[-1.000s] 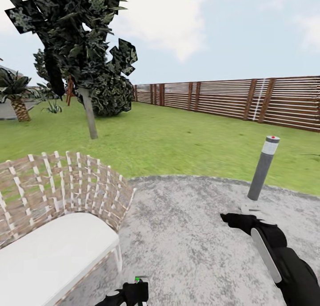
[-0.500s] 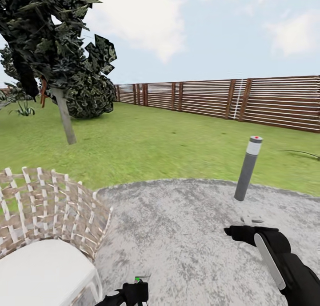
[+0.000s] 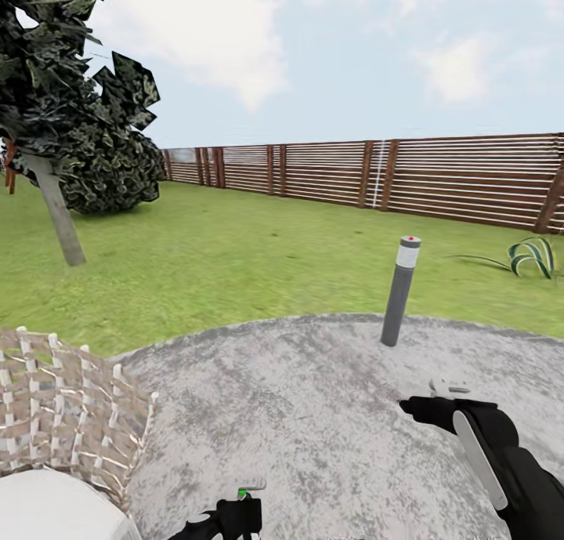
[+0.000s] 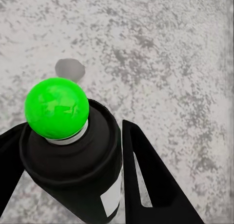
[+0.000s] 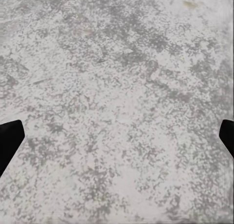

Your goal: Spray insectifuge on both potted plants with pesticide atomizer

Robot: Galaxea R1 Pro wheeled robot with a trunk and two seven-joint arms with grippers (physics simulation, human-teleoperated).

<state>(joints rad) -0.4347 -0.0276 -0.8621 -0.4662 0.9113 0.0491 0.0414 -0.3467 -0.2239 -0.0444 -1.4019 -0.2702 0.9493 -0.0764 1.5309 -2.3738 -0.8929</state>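
The left pincer (image 4: 117, 185) grips the dark green-black pesticide atomizer bottle (image 4: 73, 170) with a bright green cap, held over the round grey paved circle (image 3: 313, 414). The right pincer (image 5: 117, 136) hangs spread wide, empty. A spiky, striped-leaved plant (image 3: 531, 256) stands on the lawn by the brown slatted fence (image 3: 439, 175).

Dark atomizer (image 4: 73, 160) with green cap, upright above the grey paving (image 3: 313, 414).

There was one tree (image 3: 55, 117), one round dark bush (image 3: 110, 172), one grey bollard (image 3: 399, 289), one spiky plant (image 3: 529, 255), one wicker chair (image 3: 63, 422), one fence (image 3: 407, 175) and one bottle (image 4: 73, 160). Two hands showed: left (image 3: 227, 518), right (image 3: 427, 407).
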